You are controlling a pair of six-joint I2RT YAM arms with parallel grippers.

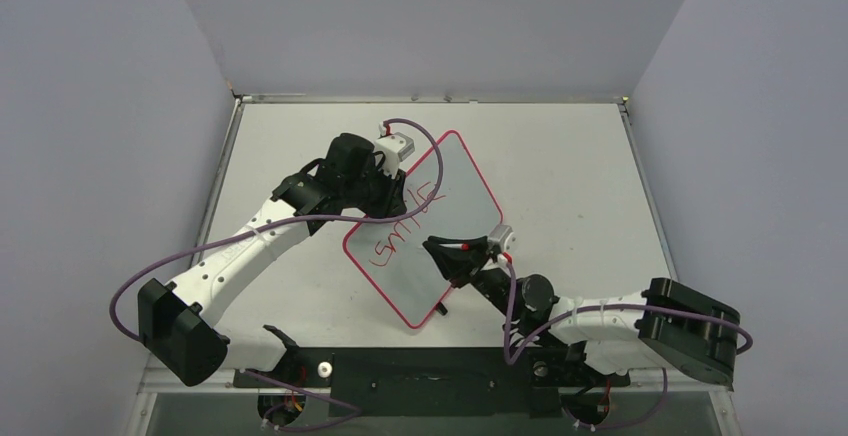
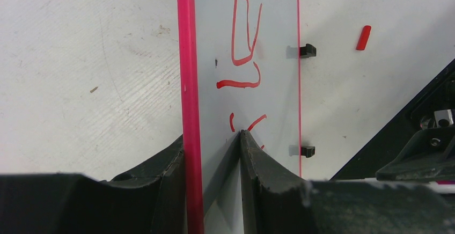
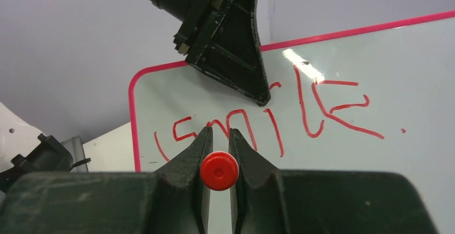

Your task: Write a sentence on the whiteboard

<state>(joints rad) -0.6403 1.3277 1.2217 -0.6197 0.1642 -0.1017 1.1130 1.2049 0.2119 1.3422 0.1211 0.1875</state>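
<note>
Pale lavender walls [image 1: 100, 106] box in a white surface [image 1: 570, 186], seen from overhead, where two arms work at the whiteboard [image 1: 465, 196]. It stands tilted near the middle of the surface, with the left claw [image 1: 385, 196] at its far-left edge and the right claw [image 1: 440, 253] close against its face. One word of the sentence [image 1: 405, 226], "Smile", is down in red; the rest looks yet to be written.

From the left wrist, the left claw [image 2: 212, 137] is pinching the whiteboard [image 2: 279, 94] by its pink rim, one finger on each side. Two black clips [image 2: 307, 50] sit on the opposite edge. A small red cap [image 2: 363, 37] lies loose on the scuffed surface [image 2: 80, 83] beyond.

From the right wrist, the right claw [image 3: 219, 132] is pressed tight on a red marker [image 3: 219, 170], its butt end facing the lens. Whether the tip touches cannot be seen. The sentence [image 3: 268, 121] slants across the whiteboard [image 3: 375, 191].

The hazard, as it looks from here, is that single-edge hold. A firm push from the marker could swing or slip the board in the pinch, skewing the next word or smearing wet ink. The loose cap could also be knocked away by a sweeping arm. Beyond the board, clips and cap, the surface shows only scuffs and specks.
</note>
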